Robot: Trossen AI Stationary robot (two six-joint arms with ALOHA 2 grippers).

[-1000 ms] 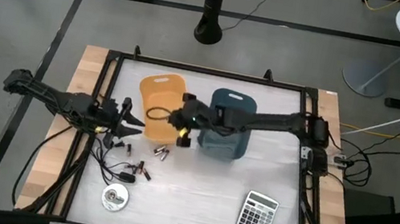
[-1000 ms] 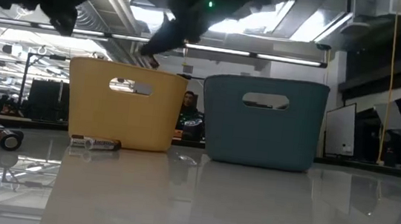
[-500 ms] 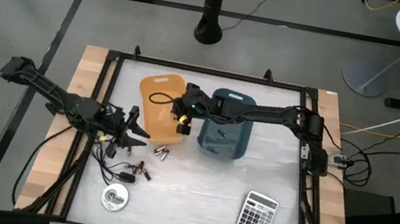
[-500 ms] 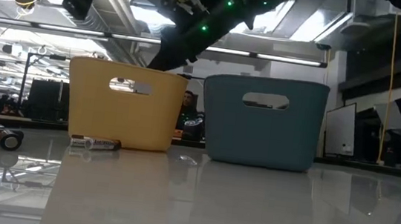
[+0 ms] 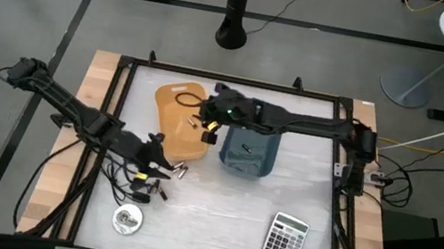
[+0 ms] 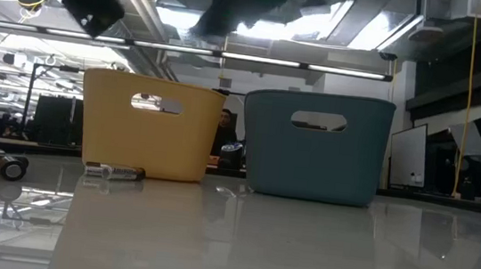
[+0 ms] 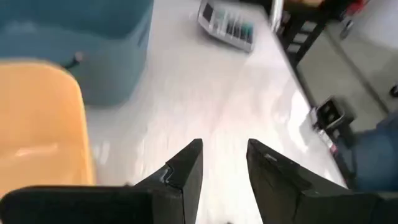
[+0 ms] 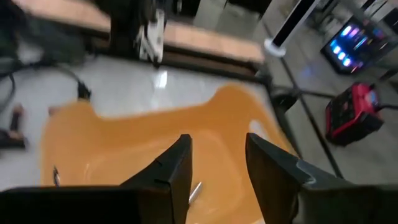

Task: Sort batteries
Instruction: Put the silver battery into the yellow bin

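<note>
Hovering over yellow bin [image 5: 178, 119], right gripper [image 5: 208, 126] fingers apart, empty; silvery battery [image 8: 194, 192] lying inside bin. Left gripper [image 5: 163, 161] fingers apart, empty, above loose batteries [image 5: 179, 170] on table [image 5: 215, 218] near bin's near-left side. Teal bin [image 5: 251, 148] just right.

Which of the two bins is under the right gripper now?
The yellow bin: the right gripper hangs open over it, not over the blue bin beside it.
</note>
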